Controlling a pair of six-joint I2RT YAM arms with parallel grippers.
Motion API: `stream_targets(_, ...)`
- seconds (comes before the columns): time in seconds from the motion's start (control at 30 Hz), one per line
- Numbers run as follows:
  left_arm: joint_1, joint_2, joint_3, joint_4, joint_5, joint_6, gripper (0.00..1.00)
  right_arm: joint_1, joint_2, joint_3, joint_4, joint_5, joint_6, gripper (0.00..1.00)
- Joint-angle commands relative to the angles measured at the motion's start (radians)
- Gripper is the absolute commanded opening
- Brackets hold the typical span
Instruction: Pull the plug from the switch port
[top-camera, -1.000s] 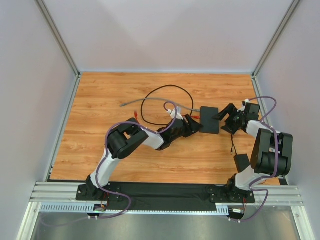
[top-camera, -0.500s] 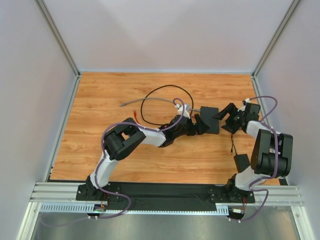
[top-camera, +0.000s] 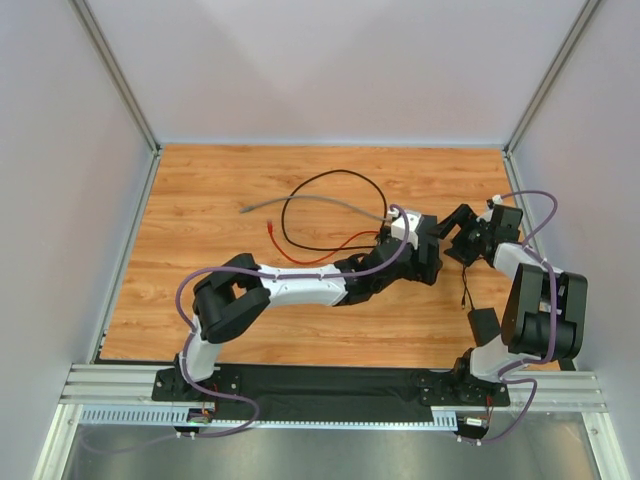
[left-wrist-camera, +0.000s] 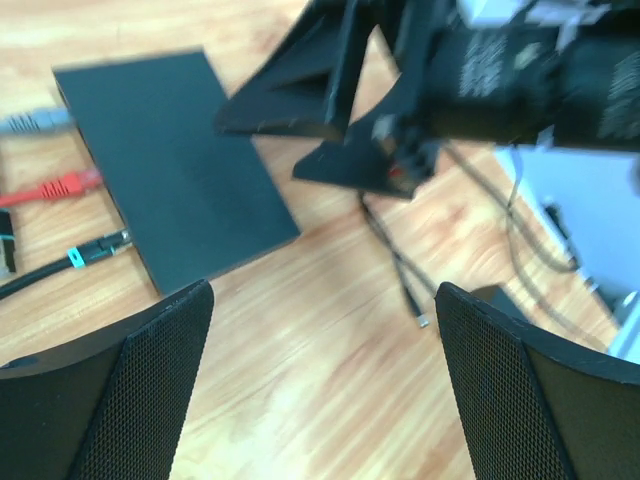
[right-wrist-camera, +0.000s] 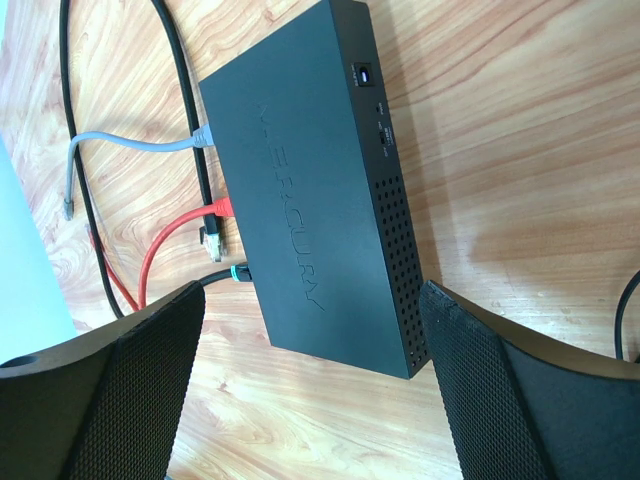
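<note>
L gripper (left-wrist-camera: 320, 370) wide open, empty, above switch (right-wrist-camera: 300, 190); R gripper (right-wrist-camera: 310, 390) wide open too, nothing held. Grey plug (right-wrist-camera: 203, 138), red plug (right-wrist-camera: 220, 207), black plug (right-wrist-camera: 236, 273) prob. all seated.

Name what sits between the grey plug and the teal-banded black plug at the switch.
The red cable's plug at the flat matte-black rectangular switch box's edge, plus a small loose connector end beside it; the right wrist view shows both.

Matte black plastic switch (right-wrist-camera: 300, 190), glossy wood-grain table (right-wrist-camera: 520, 120), mesh-textured pincer pads (right-wrist-camera: 120, 400)
</note>
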Motion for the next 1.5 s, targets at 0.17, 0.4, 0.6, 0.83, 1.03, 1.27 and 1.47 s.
stream_targets(0.17,0.024,-0.132,-0.066,-0.030,-0.162,-0.170,0.91,-0.007,-0.040,-0.018,0.045,-0.015,-0.002,0.89)
stream_targets(0.4,0.033,-0.133,-0.015,-0.228,-0.260,-0.600,0.92,-0.009,-0.046,-0.020,0.050,-0.017,-0.001,0.90)
stream_targets(0.6,0.040,-0.094,0.003,-0.289,-0.318,-0.821,0.95,-0.012,-0.044,-0.015,0.041,-0.009,-0.014,0.90)
stream_targets(0.83,0.059,-0.097,-0.098,-0.232,-0.328,-0.992,0.84,-0.036,0.038,0.103,-0.075,0.009,-0.091,0.90)
stream_targets(1.03,0.080,-0.096,-0.187,-0.101,-0.281,-0.980,0.77,-0.001,0.065,0.212,-0.182,0.027,-0.172,0.91)
stream_targets(1.27,0.085,-0.077,-0.179,-0.113,-0.240,-0.966,0.96,0.083,0.137,0.438,-0.402,0.195,-0.272,0.94)
stream_targets(1.47,0.088,-0.074,-0.188,-0.122,-0.216,-0.940,0.97,0.114,0.217,0.578,-0.411,0.120,-0.288,0.78)
